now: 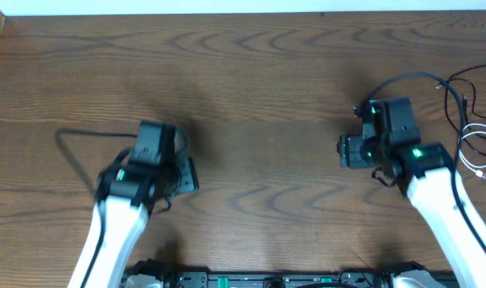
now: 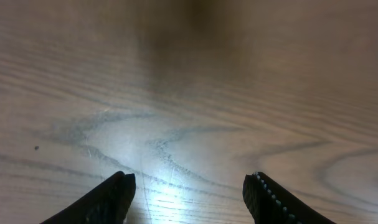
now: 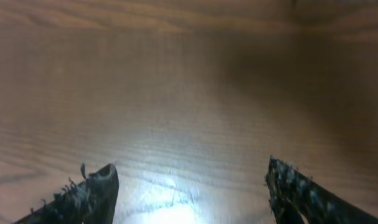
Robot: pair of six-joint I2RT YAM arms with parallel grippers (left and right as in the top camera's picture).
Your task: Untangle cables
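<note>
The thin black cable (image 1: pixel 467 88) lies in loose loops at the far right edge of the table in the overhead view. The white cable (image 1: pixel 476 149) is coiled just below it and overlaps its lower loops. My right gripper (image 1: pixel 348 150) is open and empty, to the left of both cables and apart from them. Its wrist view shows open fingers (image 3: pixel 189 171) over bare wood. My left gripper (image 1: pixel 186 173) is open and empty at the left of the table, far from the cables. Its wrist view shows spread fingers (image 2: pixel 189 180) over bare wood.
A thicker black arm wire (image 1: pixel 74 138) runs out to the left of the left arm. Another arm wire (image 1: pixel 403 78) arcs above the right wrist. The wooden table (image 1: pixel 251 96) ends at a white strip along the far edge.
</note>
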